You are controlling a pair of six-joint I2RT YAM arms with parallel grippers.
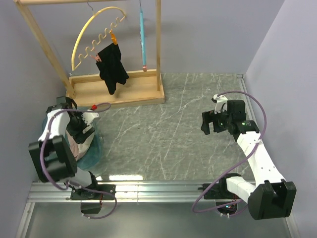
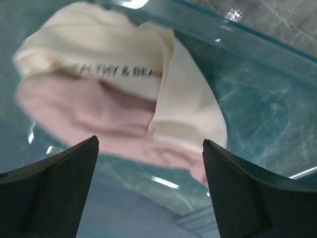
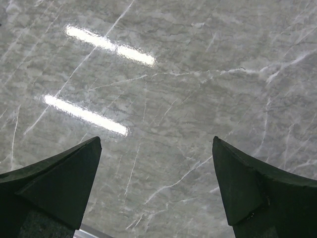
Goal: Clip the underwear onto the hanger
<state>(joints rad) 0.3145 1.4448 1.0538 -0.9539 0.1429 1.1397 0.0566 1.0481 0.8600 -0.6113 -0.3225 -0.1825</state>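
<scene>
Left wrist view showed the left fingers [image 2: 59,178] spread wide just above the underwear [image 2: 124,109] bunched in a teal bin [image 2: 257,99], where a shallow pinch might snag only one cream fold and slip; the right fingers [image 3: 59,178] hung open.

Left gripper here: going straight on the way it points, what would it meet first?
Probably the underwear: the left gripper points down into the teal bin, its open jaws framing the bunched cream and pink fabric. Depth is unclear, but nothing shows in between.
</scene>
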